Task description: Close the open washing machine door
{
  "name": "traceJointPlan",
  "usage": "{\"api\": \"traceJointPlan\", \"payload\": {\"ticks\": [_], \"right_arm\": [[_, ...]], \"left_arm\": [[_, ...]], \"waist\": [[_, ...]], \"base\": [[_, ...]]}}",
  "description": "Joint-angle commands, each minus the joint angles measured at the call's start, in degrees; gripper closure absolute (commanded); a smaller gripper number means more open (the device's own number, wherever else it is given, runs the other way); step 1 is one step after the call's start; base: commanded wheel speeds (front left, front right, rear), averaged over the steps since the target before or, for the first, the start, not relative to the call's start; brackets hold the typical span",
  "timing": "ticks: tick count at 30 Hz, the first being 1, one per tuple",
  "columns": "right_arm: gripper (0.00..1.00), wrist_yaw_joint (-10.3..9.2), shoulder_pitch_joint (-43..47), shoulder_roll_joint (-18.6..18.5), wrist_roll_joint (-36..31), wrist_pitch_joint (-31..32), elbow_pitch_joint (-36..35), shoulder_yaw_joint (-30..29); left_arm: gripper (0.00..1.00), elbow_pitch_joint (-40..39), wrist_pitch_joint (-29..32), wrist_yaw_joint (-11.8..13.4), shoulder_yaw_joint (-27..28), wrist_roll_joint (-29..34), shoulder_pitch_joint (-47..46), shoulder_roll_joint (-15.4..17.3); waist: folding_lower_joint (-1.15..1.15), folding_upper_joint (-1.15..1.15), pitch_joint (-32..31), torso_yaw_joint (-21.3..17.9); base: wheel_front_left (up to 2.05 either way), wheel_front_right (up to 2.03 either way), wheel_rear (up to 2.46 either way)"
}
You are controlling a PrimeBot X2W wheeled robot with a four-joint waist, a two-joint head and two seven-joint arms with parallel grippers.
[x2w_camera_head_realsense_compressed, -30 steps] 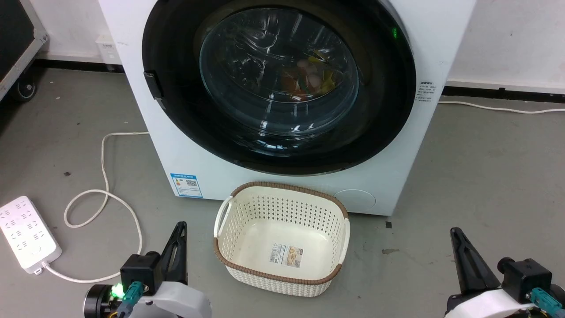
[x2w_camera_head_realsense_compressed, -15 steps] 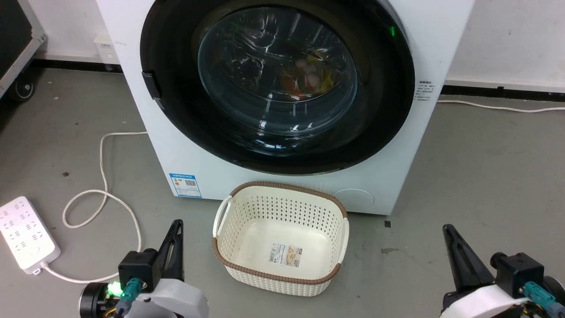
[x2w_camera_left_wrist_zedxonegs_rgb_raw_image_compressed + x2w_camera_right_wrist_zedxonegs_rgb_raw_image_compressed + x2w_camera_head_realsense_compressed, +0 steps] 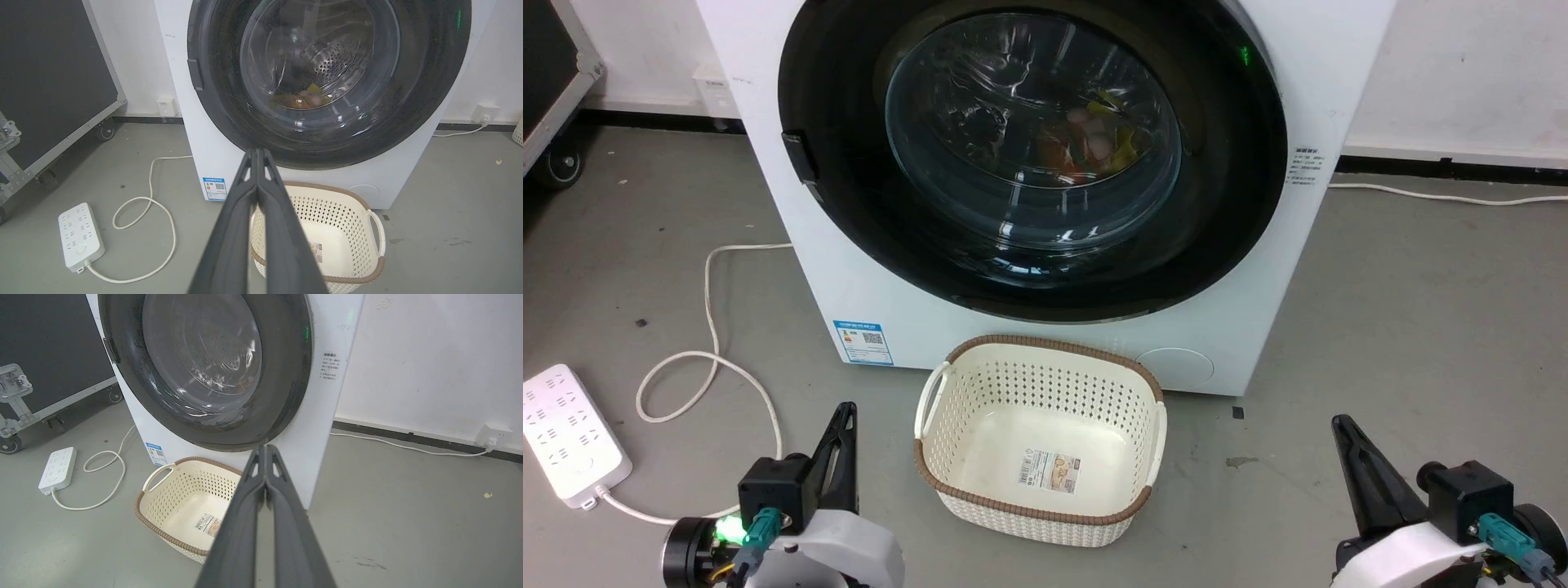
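washing machine door (image 3: 1033,147): lies flat against the front of the washing machine (image 3: 866,269), black ring flush with the white panel all round, no gap that i can see. coloured laundry (image 3: 1094,143) shows through the glass bowl, low in the drum. a small green light (image 3: 1245,55) glows at the door's upper edge, on the robot's right side of the machine. the dark latch block (image 3: 799,155) sits on the door's opposite edge.

left gripper (image 3: 848,412): on the floor side of the machine, off its blue-sticker corner, well apart from the door. in the left wrist view the two fingers are pressed together along their length, nothing between them.

right gripper (image 3: 1342,426): in front of the machine and past its other corner, also well apart from the door. in the right wrist view the fingers meet at the tips the same way, nothing held.

cream perforated basket (image 3: 1045,341): stands on the floor just in front of the machine, under the door, its back rim near the panel; whether it touches i cannot tell. only a label lies in its bottom.

blue sticker (image 3: 862,341): low on the machine front, beside the basket.

white power strip (image 3: 564,433): on the floor off the machine's sticker side, its cable (image 3: 711,278) looping back toward the machine.
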Motion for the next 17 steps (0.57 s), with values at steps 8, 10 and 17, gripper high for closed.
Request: {"api": "traceJointPlan", "payload": {"ticks": [8, 10, 17], "right_arm": [[1.0, -0.03, -1.2, 0.45, -1.48, 1.34, -0.79, 0.4], [1.0, -0.03, -1.27, 0.46, -1.68, 1.58, -0.85, 0.46], [1.0, -0.03, -1.52, 0.51, -2.35, 2.4, -1.07, 0.67]], "left_arm": [[1.0, -1.4, 1.31, 0.6, 0.53, 1.09, 0.76, 0.03], [1.0, -1.59, 1.54, 0.64, 0.61, 1.23, 0.78, 0.03], [1.0, -2.25, 2.36, 0.8, 0.89, 1.73, 0.83, 0.04]], "waist": [[0.0, 0.0, 0.06, -0.15], [0.0, 0.0, 0.08, -0.19], [0.0, 0.0, 0.12, -0.29]], "base": [[0.0, 0.0, 0.0], [0.0, 0.0, 0.0], [0.0, 0.0, 0.0]]}}
